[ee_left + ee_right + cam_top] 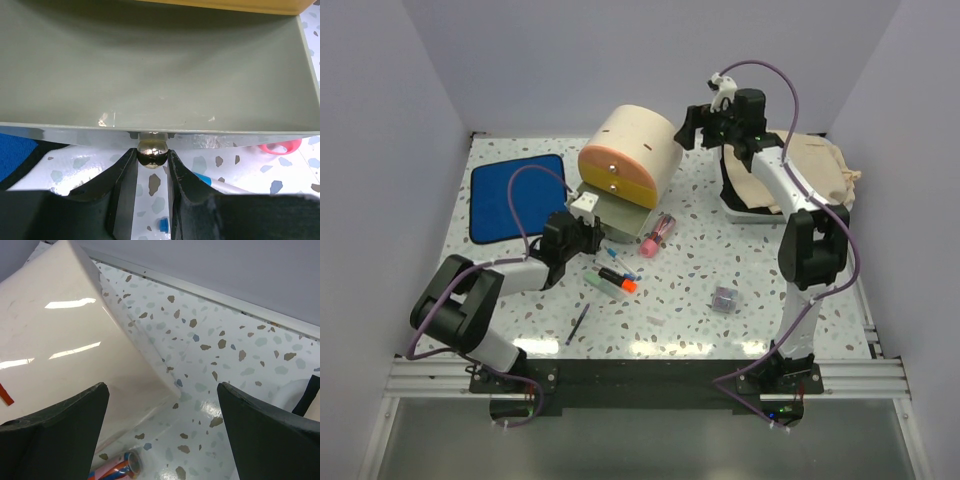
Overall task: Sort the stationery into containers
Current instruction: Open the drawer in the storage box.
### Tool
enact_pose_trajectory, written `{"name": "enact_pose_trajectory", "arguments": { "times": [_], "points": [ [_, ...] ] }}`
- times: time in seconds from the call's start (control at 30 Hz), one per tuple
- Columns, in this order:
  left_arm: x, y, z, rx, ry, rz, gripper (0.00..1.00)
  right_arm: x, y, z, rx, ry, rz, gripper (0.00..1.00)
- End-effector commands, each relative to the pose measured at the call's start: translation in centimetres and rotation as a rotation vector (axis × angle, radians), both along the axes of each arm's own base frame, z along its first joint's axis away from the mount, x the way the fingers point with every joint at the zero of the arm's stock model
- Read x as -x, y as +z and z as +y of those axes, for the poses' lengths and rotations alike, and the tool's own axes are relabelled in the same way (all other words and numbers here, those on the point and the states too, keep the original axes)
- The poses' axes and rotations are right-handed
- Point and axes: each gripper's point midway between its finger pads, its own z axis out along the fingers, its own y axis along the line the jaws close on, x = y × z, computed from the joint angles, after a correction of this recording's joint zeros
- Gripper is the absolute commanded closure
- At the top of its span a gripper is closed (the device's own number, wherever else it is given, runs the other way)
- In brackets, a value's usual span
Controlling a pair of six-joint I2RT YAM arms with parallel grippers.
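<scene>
**Knob pinched, drawer ahead**

The left gripper [152, 161] is clamped on the small shiny knob [152, 151] of the grey drawer [150, 65], which lies open straight ahead of it. The knob looks hard, round and slippery, and it is the only handhold. The drawer probably slides lightly. The right gripper [160, 410], spread wide, has the beige cabinet [55, 340] at its left. Below is a smooth speckled table [760, 320], with white walls [380, 100] close around.

Two white-and-black jointed arms [790, 190], looping purple cables [760, 64], black wedge-shaped pincer fingers [122, 195].

The grey drawer [623, 214] stands pulled from the beige cabinet [645, 140], highlighter [617, 282] nearby
</scene>
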Motion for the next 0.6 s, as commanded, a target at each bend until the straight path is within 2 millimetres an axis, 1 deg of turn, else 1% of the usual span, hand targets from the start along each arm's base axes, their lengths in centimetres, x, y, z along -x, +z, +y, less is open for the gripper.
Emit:
{"name": "enact_pose_trajectory", "arguments": {
  "times": [0.0,0.03,0.07,0.1,0.13,0.27,0.3,0.33,0.37,0.4,0.43,0.47,0.5,0.53,0.57],
  "points": [
    [0.2,1.3,0.1,0.013,0.008,-0.034,0.70,1.1,4.5,0.0,-0.009,0.012,-0.108,0.06],
    [0.3,1.1,0.3,0.005,0.024,-0.031,0.63,1.3,4.5,-0.1,-0.008,0.013,-0.107,0.06],
    [0.3,1.1,0.7,-0.004,0.038,-0.033,0.61,1.3,4.6,-0.1,-0.007,0.012,-0.111,0.05],
    [0.3,1.1,0.8,-0.013,0.037,-0.036,0.58,1.4,4.3,-0.1,-0.006,0.011,-0.103,0.06],
    [0.3,1.2,0.9,-0.018,0.038,-0.040,0.52,1.5,4.4,-0.1,-0.004,0.011,-0.106,0.06],
    [0.7,1.8,0.4,-0.011,-0.010,-0.059,0.44,1.8,4.0,-0.3,0.012,0.010,-0.101,0.05],
    [0.9,1.9,0.3,-0.010,-0.019,-0.059,0.28,1.9,4.1,-0.4,0.017,0.012,-0.103,0.05],
    [1.0,2.2,0.1,-0.006,-0.029,-0.059,0.00,2.1,3.9,-0.6,0.029,0.013,-0.093,0.05],
    [1.3,3.5,-0.3,0.013,-0.059,-0.076,0.00,2.5,4.3,-0.7,0.051,0.024,-0.107,0.05],
    [2.2,3.0,-0.1,-0.033,-0.094,-0.047,0.00,2.8,4.5,-0.8,0.064,0.029,-0.112,0.04],
    [2.6,4.8,0.0,-0.029,-0.099,-0.078,0.00,3.3,4.2,-1.1,0.085,0.027,-0.088,0.04],
    [2.7,5.3,0.5,-0.039,-0.077,-0.083,0.00,3.7,4.3,-1.4,0.120,0.039,-0.101,0.04],
    [3.5,5.1,1.0,-0.069,-0.085,-0.058,0.00,4.3,4.7,-1.6,0.133,0.042,-0.103,0.03],
    [3.9,6.6,1.3,-0.070,-0.089,-0.090,0.00,5.0,4.3,-2.0,0.153,0.039,-0.080,0.03],
    [4.1,7.4,1.4,-0.069,-0.086,-0.097,0.00,5.4,4.2,-2.2,0.176,0.043,-0.082,0.02]
  ]
}}
